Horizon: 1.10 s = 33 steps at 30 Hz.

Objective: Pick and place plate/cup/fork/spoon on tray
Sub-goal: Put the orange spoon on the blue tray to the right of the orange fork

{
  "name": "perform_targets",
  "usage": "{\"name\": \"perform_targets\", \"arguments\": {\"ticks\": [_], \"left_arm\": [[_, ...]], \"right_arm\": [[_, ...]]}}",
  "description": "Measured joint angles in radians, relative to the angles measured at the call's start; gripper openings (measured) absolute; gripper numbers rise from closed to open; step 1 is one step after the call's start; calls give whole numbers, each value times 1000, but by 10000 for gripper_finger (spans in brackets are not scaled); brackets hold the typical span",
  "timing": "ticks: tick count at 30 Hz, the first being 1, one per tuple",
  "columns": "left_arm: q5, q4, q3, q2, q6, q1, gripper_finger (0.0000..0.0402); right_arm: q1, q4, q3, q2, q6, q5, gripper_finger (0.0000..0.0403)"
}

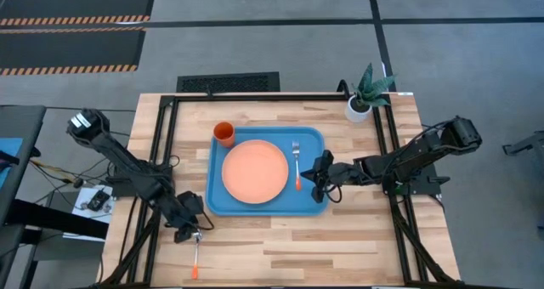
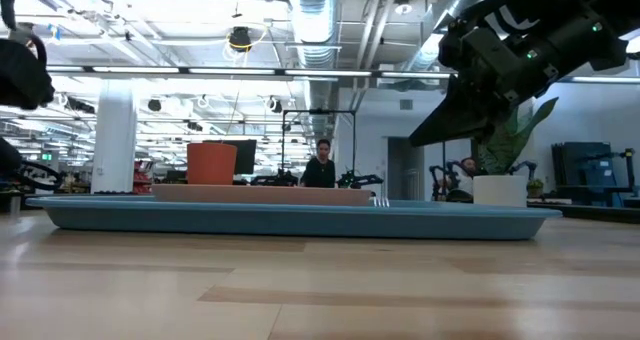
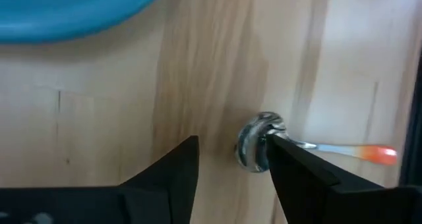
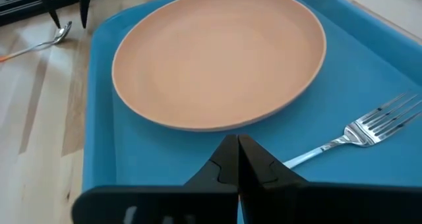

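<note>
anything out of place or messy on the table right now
Only the small orange-handled metal spoon: it lies on the bare wood outside the blue plastic tray, beside the open left end effector. Nothing looks spilled or damaged.

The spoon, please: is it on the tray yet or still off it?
Off. The spoon lies on the wooden table, outside the tray.

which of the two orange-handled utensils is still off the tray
The spoon: it lies on the bare table in front of the tray, by the open left gripper. The fork already lies in the tray, right of the plate.
</note>
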Motion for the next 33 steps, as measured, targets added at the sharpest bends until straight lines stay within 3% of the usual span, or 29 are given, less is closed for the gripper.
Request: {"name": "perform_targets", "arguments": {"ticks": [9,20,27,33], "left_arm": [[30,144,1,99,80,1,155],[77,152,2,111,117,-1,12],[103,186,2,85,119,4,5],[-17,232,0,-64,124,102,0]], "right_arm": [[0,-1,0,0,2,0,11],[0,-3,0,0,2,0,11],[0,-3,0,0,2,-1,11],[6,-5,1,-2,2,1,11]]}}
